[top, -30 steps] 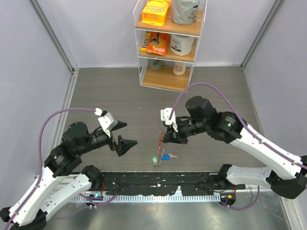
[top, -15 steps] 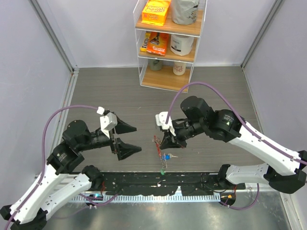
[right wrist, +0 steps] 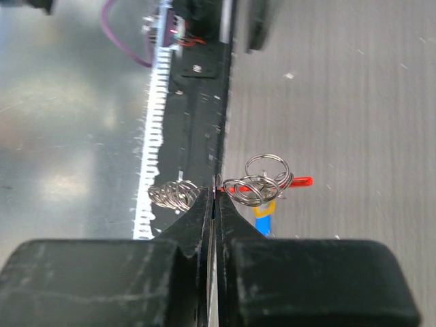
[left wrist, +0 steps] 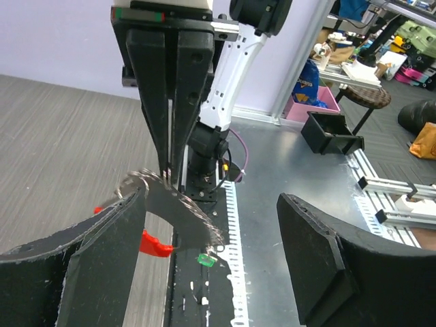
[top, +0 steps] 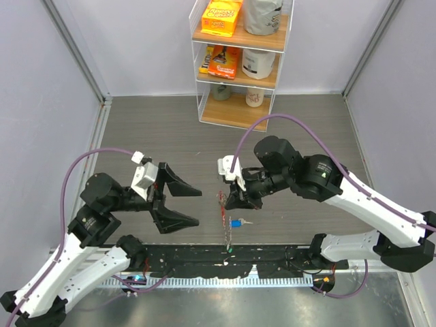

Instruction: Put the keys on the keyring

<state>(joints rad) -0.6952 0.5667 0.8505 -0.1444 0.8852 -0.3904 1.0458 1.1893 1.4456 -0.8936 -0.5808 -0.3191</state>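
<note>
My right gripper [top: 227, 199] is shut on the keyring [right wrist: 262, 180], a bunch of silver rings with a red piece [right wrist: 300, 181] and a chain [right wrist: 174, 194]. In the top view the red piece [top: 222, 208] and chain [top: 229, 235] hang down from it, with a green key head [top: 230, 249] at the chain's end. A blue-headed key [top: 236, 223] lies on the table below; it also shows in the right wrist view [right wrist: 263, 221]. My left gripper [top: 197, 208] is open and empty, just left of the keyring. In the left wrist view the blurred chain [left wrist: 178, 208] and green head [left wrist: 206, 259] sit between its fingers [left wrist: 320, 266]. No yellow key shows.
A shelf rack [top: 240, 61] with boxes, jars and cups stands at the back centre. Grey walls close off both sides. The black base rail [top: 225, 262] runs along the near edge under the hanging chain.
My right gripper has shifted left with the keyring, and the chain with the green key has swung toward the near edge. My left gripper has closed slightly and its fingertips have moved right toward the keyring.
</note>
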